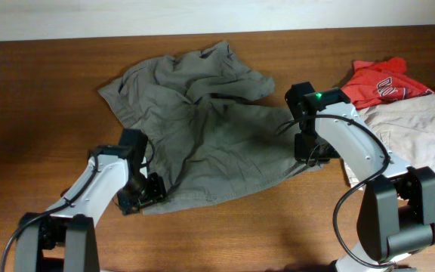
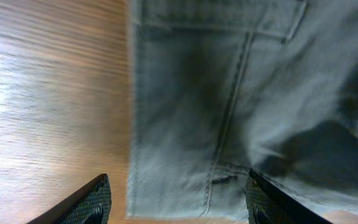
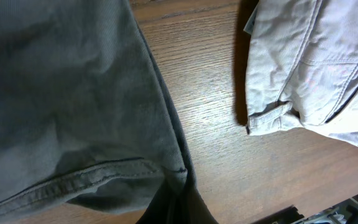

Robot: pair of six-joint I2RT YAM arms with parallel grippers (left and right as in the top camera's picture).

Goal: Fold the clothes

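Observation:
The olive-grey shorts [image 1: 217,136] lie spread and wrinkled across the middle of the table. My left gripper [image 1: 143,195] is at their near left corner. In the left wrist view its jaws [image 2: 178,190] are open, one finger over bare wood and the other over the shorts [image 2: 229,93], with the corner between them. My right gripper [image 1: 308,155] is at the right edge of the shorts. In the right wrist view its fingers [image 3: 182,196] are shut on the hem of the shorts [image 3: 61,93], which is lifted slightly off the wood.
Paler beige shorts [image 1: 414,128] lie at the right edge of the table, close to my right arm, and also show in the right wrist view [image 3: 309,68]. A red T-shirt [image 1: 384,83] lies behind them. Brown wooden table [image 1: 263,227].

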